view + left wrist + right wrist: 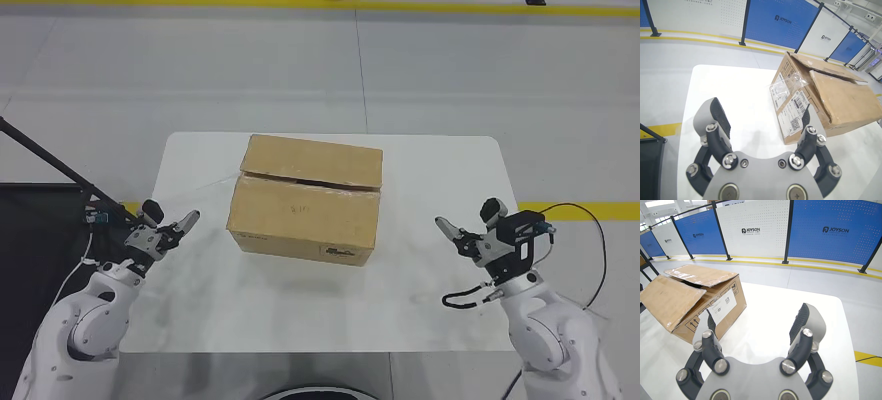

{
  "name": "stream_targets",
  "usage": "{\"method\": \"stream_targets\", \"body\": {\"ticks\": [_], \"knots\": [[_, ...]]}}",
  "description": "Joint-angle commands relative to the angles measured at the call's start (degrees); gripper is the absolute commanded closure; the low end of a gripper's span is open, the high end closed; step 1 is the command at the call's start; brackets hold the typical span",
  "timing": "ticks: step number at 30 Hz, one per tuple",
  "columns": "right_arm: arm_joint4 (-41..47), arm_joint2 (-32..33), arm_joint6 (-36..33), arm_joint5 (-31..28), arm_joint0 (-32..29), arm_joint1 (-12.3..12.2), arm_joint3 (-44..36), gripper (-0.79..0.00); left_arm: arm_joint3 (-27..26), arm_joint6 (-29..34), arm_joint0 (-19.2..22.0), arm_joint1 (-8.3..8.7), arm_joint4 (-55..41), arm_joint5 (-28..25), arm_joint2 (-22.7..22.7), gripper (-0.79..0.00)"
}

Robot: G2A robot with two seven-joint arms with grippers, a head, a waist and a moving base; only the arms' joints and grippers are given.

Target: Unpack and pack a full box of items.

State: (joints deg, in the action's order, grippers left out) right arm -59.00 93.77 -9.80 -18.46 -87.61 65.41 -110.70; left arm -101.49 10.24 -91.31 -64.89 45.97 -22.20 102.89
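Cardboard makes up the one box [305, 212] I see, sitting mid-table on the white table [430, 300]. Its two top flaps are folded down with a dark gap between them. My two grippers hover well apart from it, one on each side. My left gripper [182, 226] and my right gripper [448, 230] both have their fingers spread, holding nothing.

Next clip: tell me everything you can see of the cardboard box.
The cardboard box is brown corrugated board, standing central on the white table, long side toward the robot. Its two top flaps lie nearly shut, slightly lifted, with a dark gap between; contents are hidden. Torn clear tape clings to the edges, white labels on both ends. The left gripper and right gripper, both open, flank it without touching.
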Motion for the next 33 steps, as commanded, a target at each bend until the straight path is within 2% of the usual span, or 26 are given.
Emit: {"method": "stream_targets", "body": {"ticks": [1, 4, 6, 9, 12, 18, 23, 26, 27, 33], "knots": [[0.0, 0.0, 0.0, 0.0, 0.0, 0.0, 0.0, -0.785, 0.0, 0.0, 0.0, 0.0, 0.0, 0.0, 0.0, -0.785], [0.0, 0.0, 0.0, 0.0, 0.0, 0.0, 0.0, -0.785, 0.0, 0.0, 0.0, 0.0, 0.0, 0.0, 0.0, -0.785], [0.6, 0.2, -1.1, 0.0, 0.1, 0.0, -2.0, -0.785, -2.6, 0.8, -0.1, 0.01, -1.6, 0.3, 0.5, -0.785], [2.9, 2.3, -5.5, -0.2, -0.5, -0.3, -7.6, -0.785, -9.7, 5.4, -1.7, 0.22, -6.1, 1.6, 3.4, -0.785], [6.2, 4.1, -9.2, -1.0, -1.4, -0.5, -11.4, -0.785, -14.3, 10.2, -2.6, 0.42, -11.2, 2.8, 5.9, -0.785], [17.1, 6.2, -17.9, -3.6, -1.3, -0.9, -15.6, -0.785, -19.3, 20.0, -1.4, 0.94, -22.5, 6.9, 9.8, -0.785], [31.2, 6.0, -29.8, -3.2, 2.1, -1.6, -14.7, -0.785, -18.0, 28.5, 1.9, 1.62, -33.0, 10.4, 12.5, -0.785], [35.8, 5.2, -36.0, 0.6, 5.5, -2.0, -13.5, -0.785, -15.3, 34.8, 4.8, 2.31, -37.6, 11.7, 14.1, -0.785], [35.8, 5.2, -36.0, 0.6, 5.5, -2.0, -13.5, -0.785, -14.3, 38.3, 5.9, 2.65, -39.3, 11.4, 14.4, -0.785], [35.8, 5.2, -36.0, 0.6, 5.5, -2.0, -13.5, -0.785, -14.3, 38.3, 5.9, 2.65, -39.3, 11.4, 14.4, -0.785]]}}
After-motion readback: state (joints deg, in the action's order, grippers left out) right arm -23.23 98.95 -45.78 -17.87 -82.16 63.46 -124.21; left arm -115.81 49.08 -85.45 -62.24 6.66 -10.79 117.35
